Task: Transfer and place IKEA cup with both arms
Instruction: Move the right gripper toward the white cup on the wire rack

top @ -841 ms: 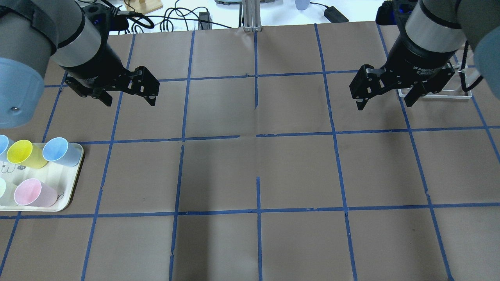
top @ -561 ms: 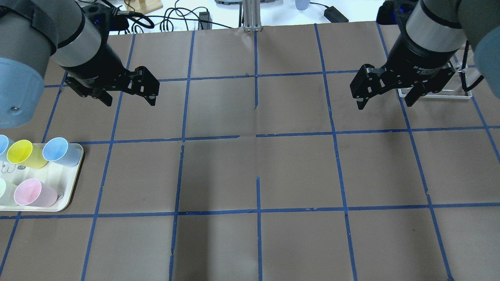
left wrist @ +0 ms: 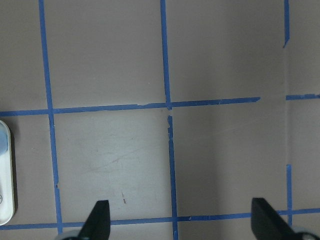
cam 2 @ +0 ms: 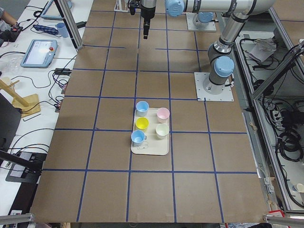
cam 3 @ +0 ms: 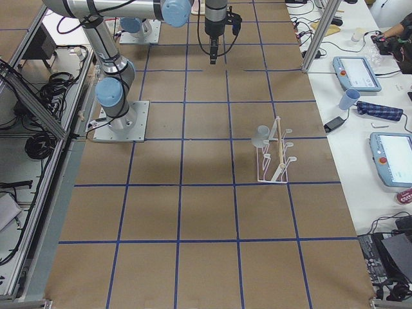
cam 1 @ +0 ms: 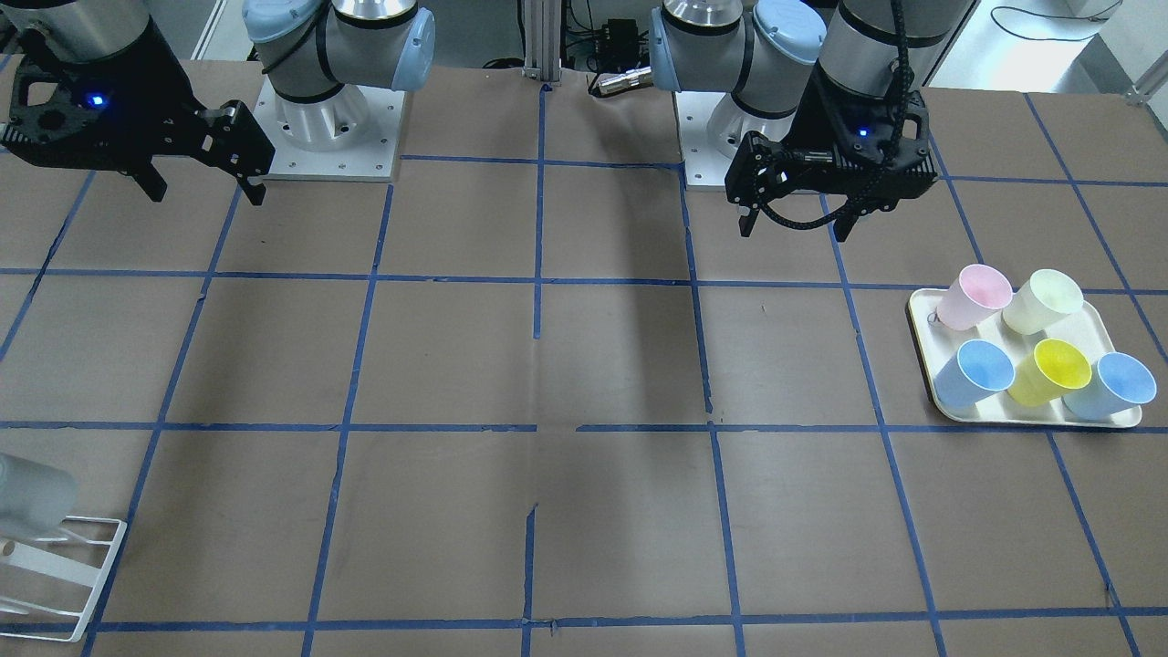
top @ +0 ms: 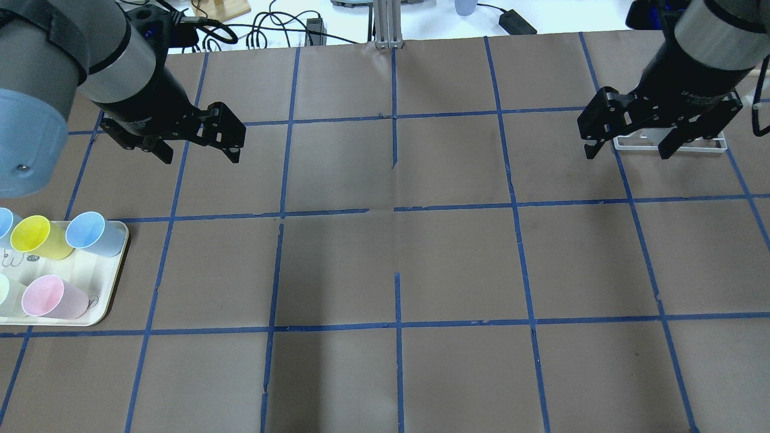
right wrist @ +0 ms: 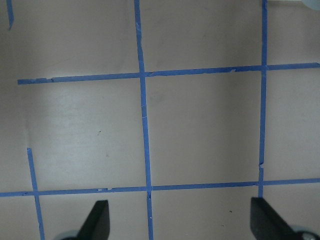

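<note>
The IKEA cup (cam 1: pixel 32 497) looks light and made of thin, smooth plastic. It is stiff, but a hard squeeze could bend it, and the smooth side could slip. It gets wider toward the mouth, so a good place to hold it is across the side wall, a bit below the rim, with a soft grip.

The cup sits on the white wire rack (cam 3: pixel 277 154), at the far edge of the worktop (top: pixel 391 258) on the robot's right side. It seems tipped over on a peg, but it is too blurry to be sure.

The right hand (top: pixel 627 153) is wide open and holds nothing. It hangs in the air on the rack's side of the worktop, not touching the cup. The left hand (top: pixel 200 157) is wide open and empty too. It is well apart from the cup, on the side where the tray (top: pixel 105 273) of coloured cups is.
</note>
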Robot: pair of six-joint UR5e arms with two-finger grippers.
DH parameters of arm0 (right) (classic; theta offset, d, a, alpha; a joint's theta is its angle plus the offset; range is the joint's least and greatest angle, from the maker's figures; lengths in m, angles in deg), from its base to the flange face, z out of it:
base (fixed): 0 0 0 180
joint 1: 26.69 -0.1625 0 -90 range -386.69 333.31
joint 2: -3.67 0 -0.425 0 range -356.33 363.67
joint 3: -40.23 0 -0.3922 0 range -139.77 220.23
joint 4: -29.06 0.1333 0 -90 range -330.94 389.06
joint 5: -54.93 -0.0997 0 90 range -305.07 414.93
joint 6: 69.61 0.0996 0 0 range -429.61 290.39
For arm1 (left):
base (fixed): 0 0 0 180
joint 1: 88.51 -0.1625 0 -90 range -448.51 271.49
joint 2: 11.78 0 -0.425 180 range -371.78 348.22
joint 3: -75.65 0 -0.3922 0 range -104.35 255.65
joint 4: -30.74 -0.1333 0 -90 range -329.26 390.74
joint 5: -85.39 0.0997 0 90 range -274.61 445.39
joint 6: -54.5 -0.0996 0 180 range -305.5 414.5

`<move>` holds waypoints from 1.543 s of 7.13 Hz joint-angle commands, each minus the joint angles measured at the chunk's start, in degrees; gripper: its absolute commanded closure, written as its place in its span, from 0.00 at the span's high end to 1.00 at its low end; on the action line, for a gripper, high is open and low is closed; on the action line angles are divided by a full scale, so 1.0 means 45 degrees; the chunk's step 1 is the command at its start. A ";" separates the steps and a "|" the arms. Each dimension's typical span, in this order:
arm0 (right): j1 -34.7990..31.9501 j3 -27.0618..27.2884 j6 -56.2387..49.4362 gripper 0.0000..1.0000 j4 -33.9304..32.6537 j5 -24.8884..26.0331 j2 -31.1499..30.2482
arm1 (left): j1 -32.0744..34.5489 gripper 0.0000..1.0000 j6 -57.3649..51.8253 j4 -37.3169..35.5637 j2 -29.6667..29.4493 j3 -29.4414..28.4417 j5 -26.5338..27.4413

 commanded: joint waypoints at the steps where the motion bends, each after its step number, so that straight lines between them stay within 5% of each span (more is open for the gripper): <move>1: 0.0097 0.0043 -0.0174 1.00 0.0048 -0.0087 -0.0117 | -0.0015 1.00 0.0000 0.0000 0.0000 -0.0013 -0.0015; 3: -0.0505 0.0063 0.0157 1.00 0.0165 -0.0828 -0.0118 | -0.0015 1.00 0.0000 0.0000 0.0000 -0.0013 -0.0015; 6: -0.0550 -0.0015 -0.0521 1.00 -0.0105 -0.0210 0.0193 | -0.0346 1.00 -0.0020 0.0000 0.0000 0.0007 -0.0054; 11: 0.2572 -0.0676 -0.5927 1.00 -0.2896 0.0518 0.2806 | -0.0347 1.00 -0.0020 0.0000 0.0019 0.0007 -0.0054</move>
